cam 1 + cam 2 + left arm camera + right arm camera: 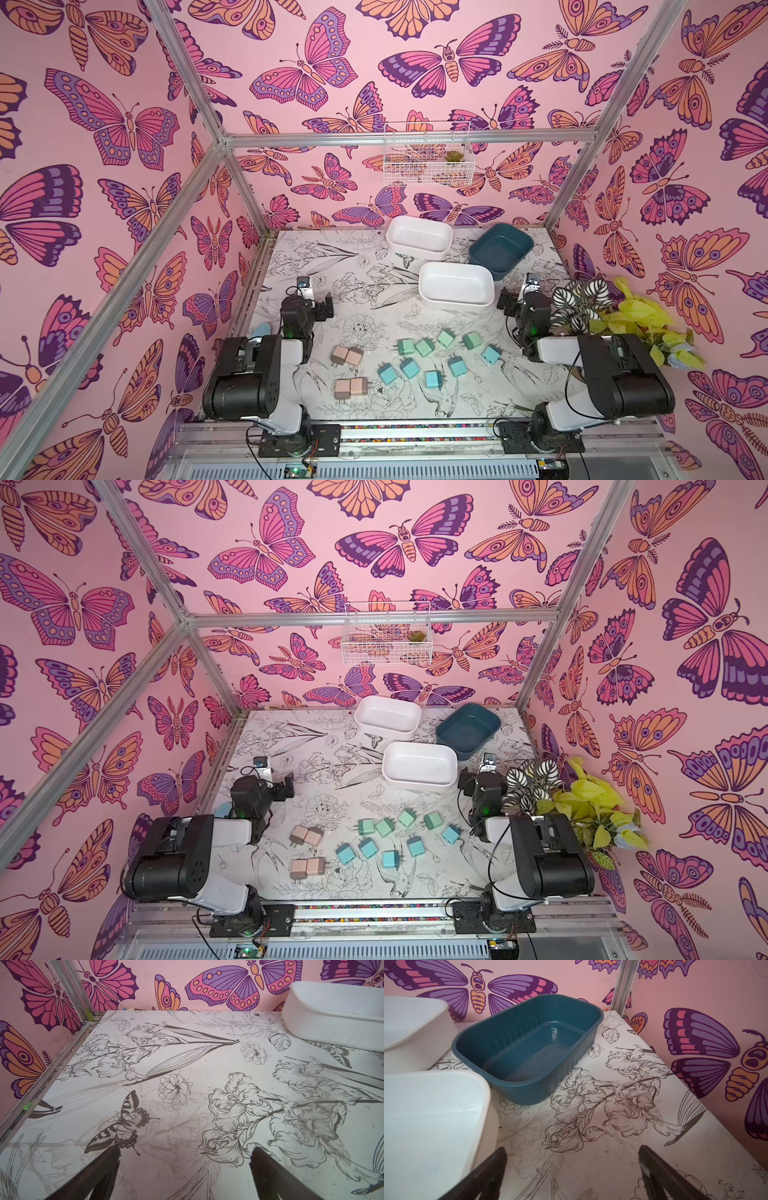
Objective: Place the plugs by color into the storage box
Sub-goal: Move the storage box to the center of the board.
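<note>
On the flower-printed white table (pixel 311 257), every plug lies nearer than the near white rectangular plastic box (pixel 453 302). Four pale pink squarish plastic plugs (pixel 346 355) sit in two touching pairs to its near left, five light teal-blue plugs (pixel 409 368) lie straight before it, and four mint green plugs (pixel 424 347) are closer to it. The left gripper (pixel 185 1153), left of that box, and the right gripper (pixel 572 1153), just right of it, both gape empty. Beyond it stand a second white plastic box (pixel 417 249) and a dark teal ribbed plastic box (pixel 505 270).

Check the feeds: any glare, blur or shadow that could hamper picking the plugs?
In both top views light is even and the plugs read clearly by colour; in the right wrist view a glare patch sits on the blue bin floor; in the left wrist view the left gripper looks dark and soft-edged, the table print crisp.
</note>
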Motion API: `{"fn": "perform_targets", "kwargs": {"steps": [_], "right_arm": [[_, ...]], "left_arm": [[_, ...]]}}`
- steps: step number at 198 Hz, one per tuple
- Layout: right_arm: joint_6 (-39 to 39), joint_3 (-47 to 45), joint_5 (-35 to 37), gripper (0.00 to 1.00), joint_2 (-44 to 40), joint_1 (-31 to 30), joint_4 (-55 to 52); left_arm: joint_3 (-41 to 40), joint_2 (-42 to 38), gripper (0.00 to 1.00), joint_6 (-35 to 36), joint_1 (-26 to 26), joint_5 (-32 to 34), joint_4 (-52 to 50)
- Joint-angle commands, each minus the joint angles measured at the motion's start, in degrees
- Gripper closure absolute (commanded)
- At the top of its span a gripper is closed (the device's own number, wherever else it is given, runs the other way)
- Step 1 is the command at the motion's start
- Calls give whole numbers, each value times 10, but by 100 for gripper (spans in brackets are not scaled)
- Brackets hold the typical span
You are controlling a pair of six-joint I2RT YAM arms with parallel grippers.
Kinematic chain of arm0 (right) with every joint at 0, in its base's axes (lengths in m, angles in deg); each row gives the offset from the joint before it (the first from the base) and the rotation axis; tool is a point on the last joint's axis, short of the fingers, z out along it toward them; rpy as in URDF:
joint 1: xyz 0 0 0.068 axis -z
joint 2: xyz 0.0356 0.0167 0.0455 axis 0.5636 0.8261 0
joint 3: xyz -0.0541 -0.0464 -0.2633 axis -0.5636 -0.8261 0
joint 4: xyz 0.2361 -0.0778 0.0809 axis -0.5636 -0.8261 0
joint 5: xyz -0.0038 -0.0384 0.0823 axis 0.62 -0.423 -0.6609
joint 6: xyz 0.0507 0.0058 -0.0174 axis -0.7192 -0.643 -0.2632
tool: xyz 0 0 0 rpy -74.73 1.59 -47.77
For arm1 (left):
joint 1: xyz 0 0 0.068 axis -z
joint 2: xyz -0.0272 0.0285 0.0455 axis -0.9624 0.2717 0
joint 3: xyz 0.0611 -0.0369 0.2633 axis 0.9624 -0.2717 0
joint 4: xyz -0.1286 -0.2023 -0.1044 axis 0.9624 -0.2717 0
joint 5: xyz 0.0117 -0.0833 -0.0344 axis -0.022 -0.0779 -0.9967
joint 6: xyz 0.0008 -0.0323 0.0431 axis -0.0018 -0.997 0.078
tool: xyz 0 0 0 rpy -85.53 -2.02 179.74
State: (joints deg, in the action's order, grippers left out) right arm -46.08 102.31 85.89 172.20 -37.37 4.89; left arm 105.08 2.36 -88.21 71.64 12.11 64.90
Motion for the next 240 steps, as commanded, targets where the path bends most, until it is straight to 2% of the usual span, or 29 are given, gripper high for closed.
{"fn": "perform_targets", "kwargs": {"steps": [1, 18, 82, 105, 142, 169, 175, 178, 188, 197, 214, 231, 240], "right_arm": [[-3, 11, -5, 1, 1, 4, -9], [-3, 10, -6, 1, 0, 4, -8], [-3, 9, -6, 1, -1, 4, -7], [-2, 9, -6, 1, -1, 4, -7], [-6, 7, -17, 1, -2, 10, -5], [-12, 11, -8, 1, -7, 13, -11], [-14, 16, 13, 1, -9, 13, 0], [-21, 32, 30, 1, -17, 12, -25], [-57, 122, 68, 1, -60, 18, -261], [-64, 186, 63, 1, -70, 27, -393], [-49, 252, 30, 1, -76, 26, -512], [-60, 304, -11, 1, -76, 25, -619], [-71, 324, -25, 1, -77, 25, -659]], "left_arm": [[-5, -3, 1, 11, 9, -11, 13], [-11, -4, 1, 22, 22, 7, 24], [-13, -1, 1, 21, 23, 5, 34], [1, 0, 1, -3, -3, -25, 7], [3, 2, 1, -7, -7, -19, 5], [3, -4, 1, -15, -9, -9, -1], [1, -4, 1, -15, -9, -9, 4], [3, -4, 1, -16, -9, -6, 4], [14, -19, 1, -24, -10, 13, -28], [36, -40, 1, -30, -11, 24, -87], [88, -89, 1, -33, -11, 35, -215], [153, -136, 1, -85, -7, 57, -351], [216, -147, 1, -118, 8, 110, -476]]}}
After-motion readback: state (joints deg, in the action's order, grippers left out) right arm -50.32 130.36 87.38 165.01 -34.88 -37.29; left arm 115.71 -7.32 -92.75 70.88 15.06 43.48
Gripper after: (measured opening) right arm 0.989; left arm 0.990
